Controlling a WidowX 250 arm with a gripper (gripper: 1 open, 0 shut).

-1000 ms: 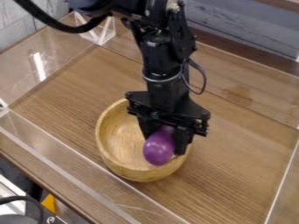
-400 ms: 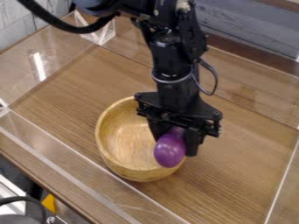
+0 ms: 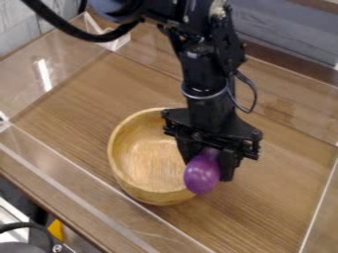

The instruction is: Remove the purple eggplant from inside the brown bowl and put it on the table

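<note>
The purple eggplant (image 3: 203, 176) hangs in my gripper (image 3: 208, 164), whose black fingers are shut on its upper part. It is held over the right rim of the brown bowl (image 3: 138, 161), a round light-wood bowl at the front middle of the table (image 3: 93, 99). The eggplant's plump end points down, just above the rim's right edge. Nothing shows inside the bowl. My black arm comes down from the top of the view, with the gripper pointing straight down.
Clear acrylic walls (image 3: 40, 74) border the tabletop on the left, front and right. Bare wood lies to the right of the bowl (image 3: 284, 188) and behind it.
The gripper has carried the eggplant to the right, from over the bowl's inside to over its right rim. The bowl has stayed put.
</note>
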